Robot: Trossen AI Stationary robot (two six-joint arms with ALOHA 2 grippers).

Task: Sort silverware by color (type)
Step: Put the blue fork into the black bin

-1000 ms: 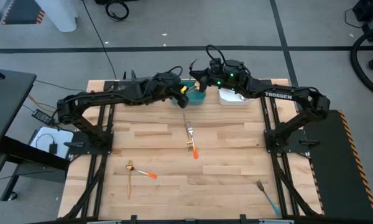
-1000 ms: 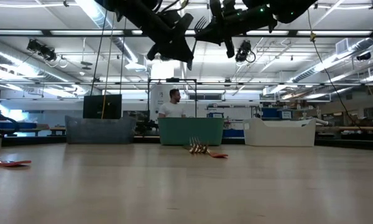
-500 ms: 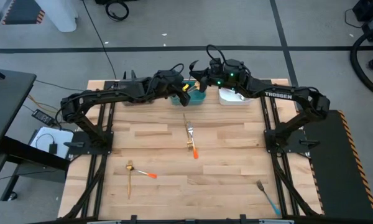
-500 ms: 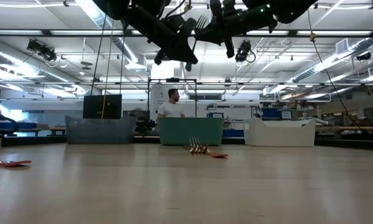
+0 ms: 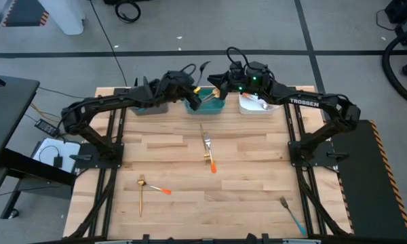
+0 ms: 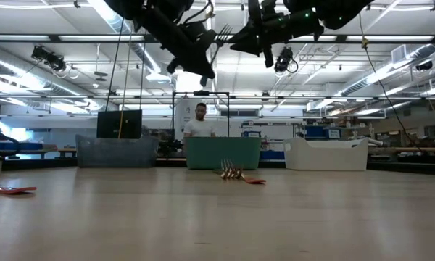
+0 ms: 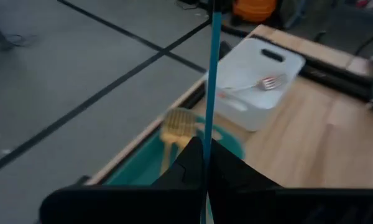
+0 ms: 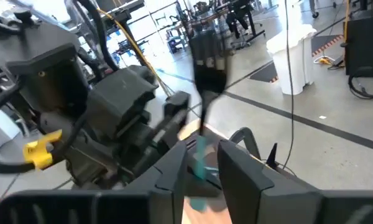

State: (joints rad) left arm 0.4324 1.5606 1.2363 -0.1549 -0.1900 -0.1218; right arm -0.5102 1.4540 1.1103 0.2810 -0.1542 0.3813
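My left gripper (image 5: 195,96) (image 7: 205,146) hovers over the teal bin (image 5: 215,106), shut on a blue-handled fork (image 7: 210,93). The fork's head (image 6: 221,30) points up in the low view. My right gripper (image 5: 218,87) (image 8: 203,158) hangs close beside it to the right, fingers a little apart, with the fork's dark head (image 8: 208,56) standing just ahead of it. A gold fork (image 7: 176,124) lies in the teal bin. An orange-handled silver fork (image 7: 255,84) lies in the white bin (image 5: 254,105). My left gripper pinches the fork's blue handle (image 7: 209,132) between its two fingers. A long stretch of handle runs on past the fingertips, and the end behind them is hidden. The fork is lifted clear, high above the teal bin, head uppermost.
A gold fork (image 5: 206,144) and an orange-handled one (image 5: 212,165) lie mid-table. A gold utensil (image 5: 142,192) and an orange-handled piece (image 5: 161,190) lie near left, and a blue-handled fork (image 5: 292,213) near right. A grey bin (image 5: 146,107) stands at the far edge. A person (image 6: 201,119) stands beyond the table.
My left gripper has moved slightly toward the far edge and shut on the fork. The fork's head has drawn away from my right gripper, which has kept its place.
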